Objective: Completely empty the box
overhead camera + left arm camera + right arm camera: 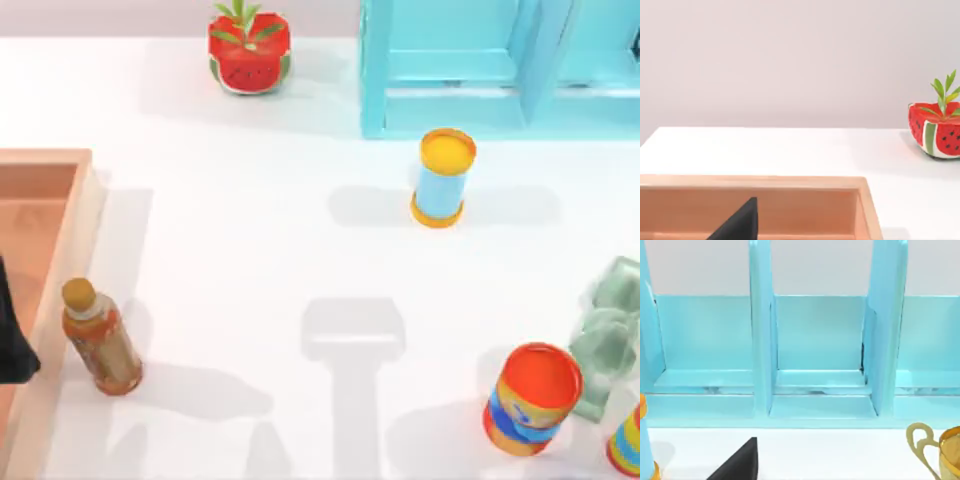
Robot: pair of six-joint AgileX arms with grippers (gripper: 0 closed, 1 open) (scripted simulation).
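The box, a shallow tray with pale wooden walls and an orange-brown floor, lies at the table's left edge and is cut off by the top view. The left wrist view looks across its far wall, and the stretch of floor I see there holds nothing. A brown tea bottle with a tan cap stands on the table just right of the box's right wall. My left gripper hangs over the box as a dark shape; a black piece of it pokes into its wrist view. My right gripper faces the turquoise shelf.
A turquoise shelf frame stands at the back right and a watermelon planter at the back. A light-blue can stands mid-table. At the right are an orange-and-blue can, a pale green glass piece, a striped item and a gold cup.
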